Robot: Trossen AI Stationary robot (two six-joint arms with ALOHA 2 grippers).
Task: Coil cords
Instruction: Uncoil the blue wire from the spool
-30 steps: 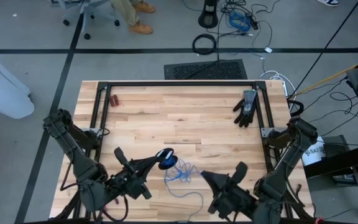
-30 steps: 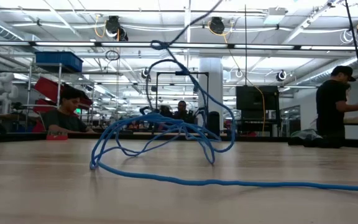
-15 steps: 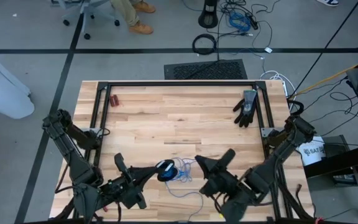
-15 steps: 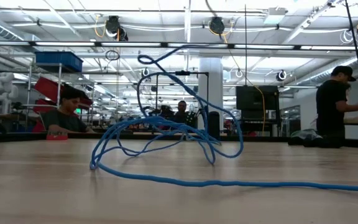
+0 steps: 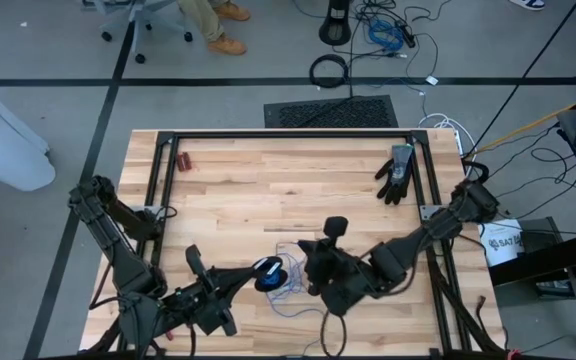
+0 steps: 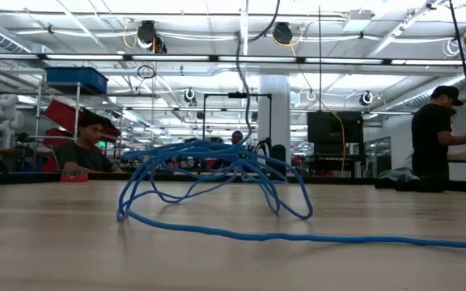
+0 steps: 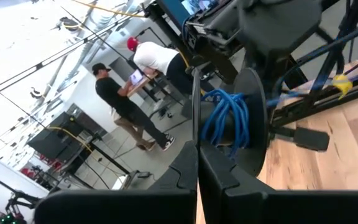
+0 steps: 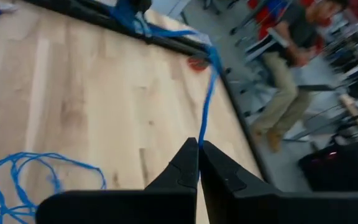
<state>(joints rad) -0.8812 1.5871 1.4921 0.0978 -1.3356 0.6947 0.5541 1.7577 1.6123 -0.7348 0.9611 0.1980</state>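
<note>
Blue cord (image 5: pixel 286 277) lay in a loose tangle on the front-middle of the wooden desk (image 5: pixel 268 190), part of it wound round a dark spool (image 7: pixel 244 124). Left claw (image 5: pixel 253 272) sat at the tangle's left side, clenched, with the spool and its blue windings right ahead of it in the left wrist view; whether it actually gripped the spool I couldn't tell. Right claw (image 5: pixel 330 232) was clenched on the cord, a strand running straight out from between its fingertips (image 8: pixel 199 146) in its wrist view. Change over the last second: right arm swung in from the front right edge to the desk middle, just right of the tangle and beyond it, and the high loop that stood tall in the low view a second ago narrowed to a single strand, still rising out of the frame. Judged as a pass bringing slack in toward the spool, coiling partway done, since much cord stayed loose and one long strand (image 6: pixel 314 237) trailed across the front of the desk. Around: black glove (image 5: pixel 396 172) at the far right, small reddish-brown blocks (image 5: pixel 185 160) at the far left, both well apart from the work. Black frame rails (image 5: pixel 288 133) ringed the desk. People (image 6: pixel 87 149) sat or stood in the room behind. Likely snag: loops crossing each other in the tangle.
</note>
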